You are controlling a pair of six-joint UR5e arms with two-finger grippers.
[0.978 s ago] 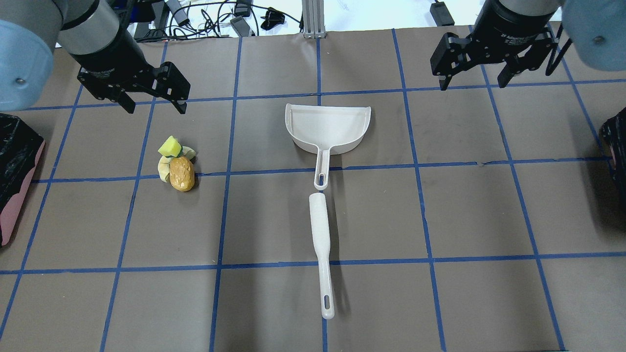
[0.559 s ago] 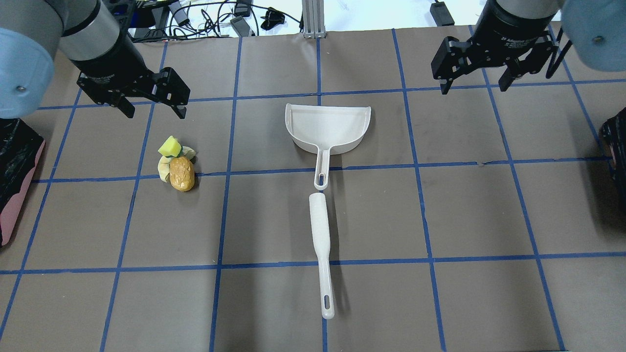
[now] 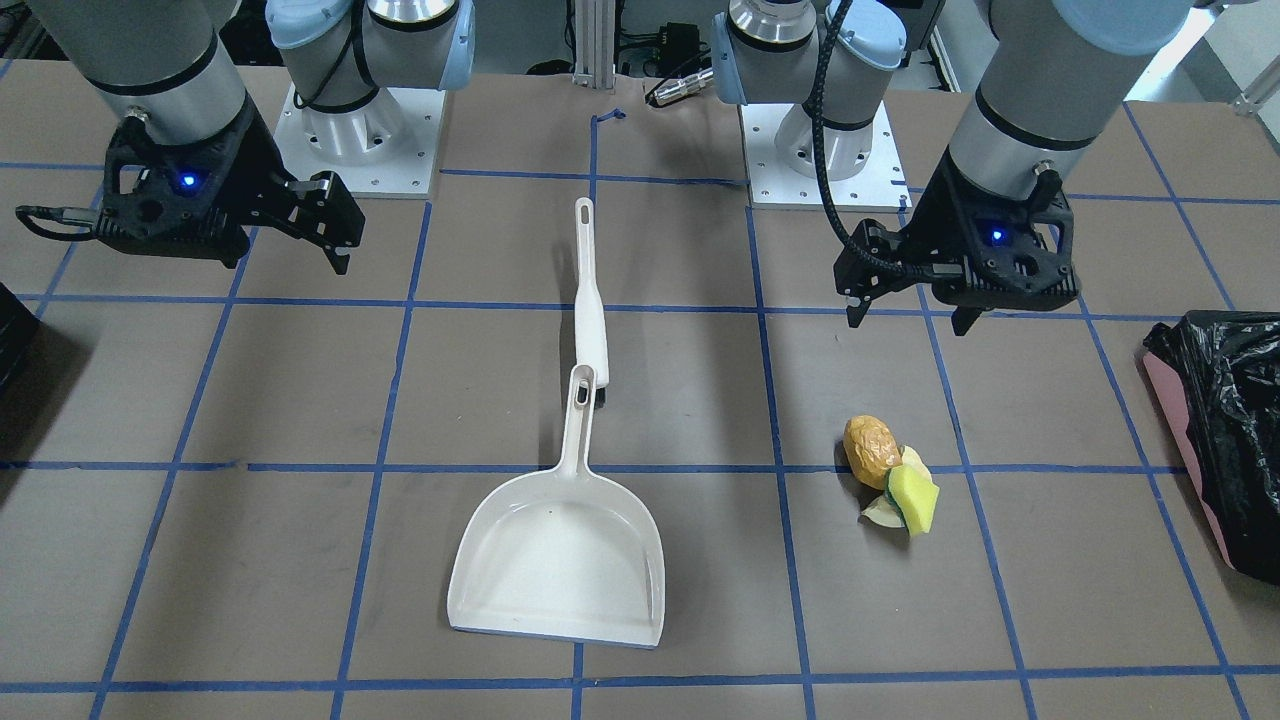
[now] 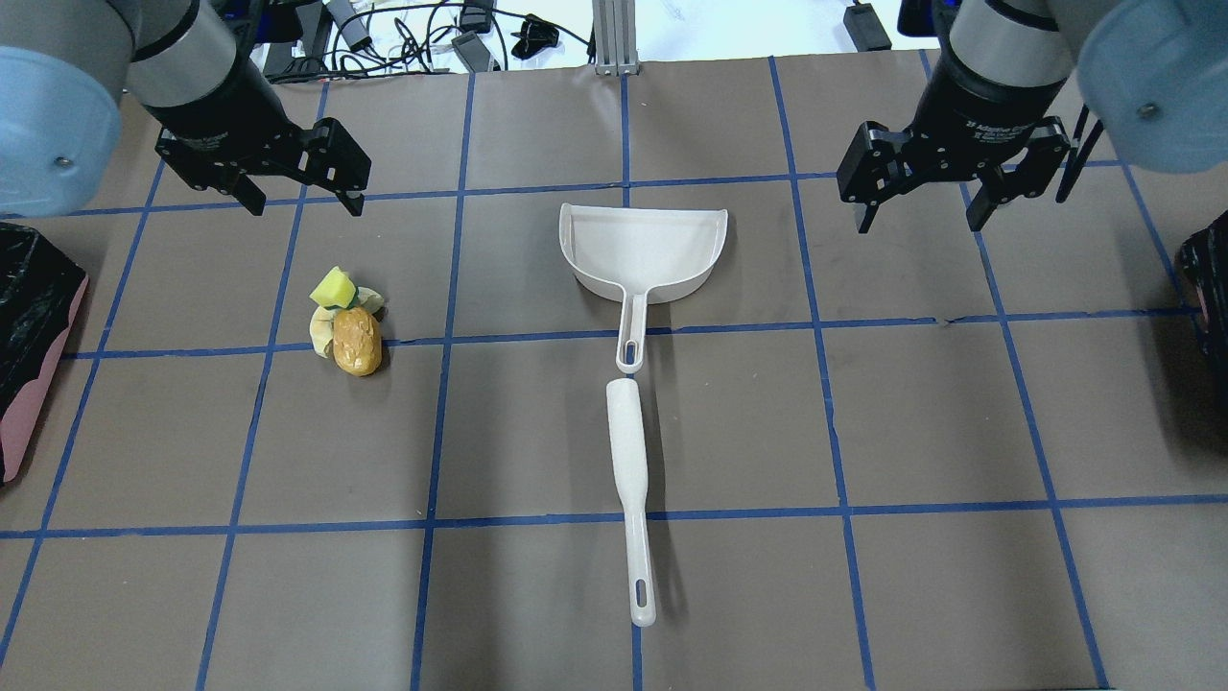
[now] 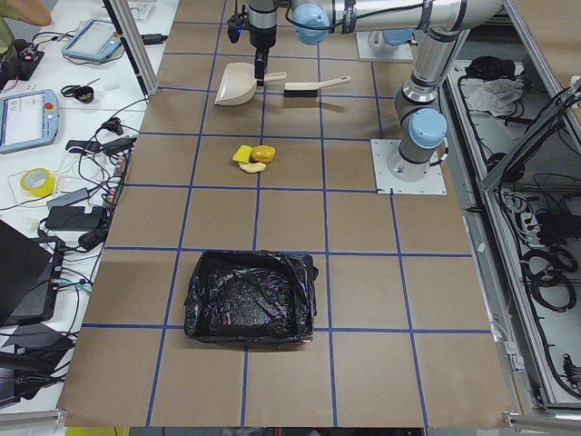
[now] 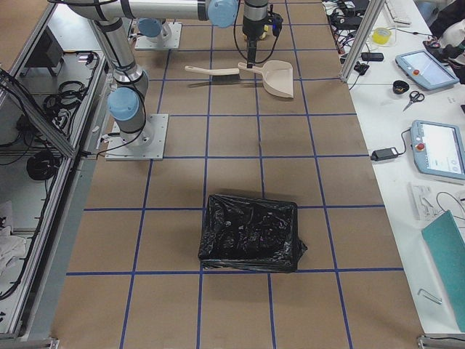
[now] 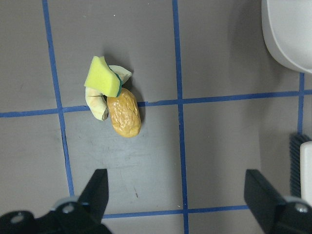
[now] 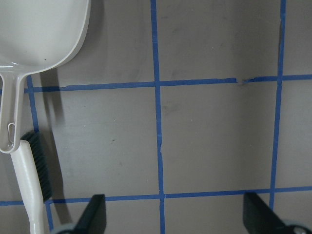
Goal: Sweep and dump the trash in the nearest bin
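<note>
Overhead exterior view: left gripper hangs above the table just beyond the pile of trash, which is an orange-brown lumpy piece, a yellow-green wedge and pale peel scraps bunched by a blue tape crossing. Jaws spread wide, nothing held. Right gripper likewise spread and empty, hovering off to the side of the white plastic dustpan. White long-handled brush lies in line with the pan. The pan's handle tip meets the brush's bristle end; touching or overlapping, hard to say.

Judged step: left gripper going for the pile, nothing swept yet. To sweep well, take each tool mid-handle with jaws across the narrow width. Lift the pan first and straight up, or its handle tip may drag the brush askew.

Room: pink-sided bin lined with glossy black plastic sits at the table's left end, nearest the pile. Brown paper table shows bare between pile and pan. A second black-lined bin stands at the right end, well apart. Best to set the pan mouth facing the pile and carry left, minding the bin's rim.
</note>
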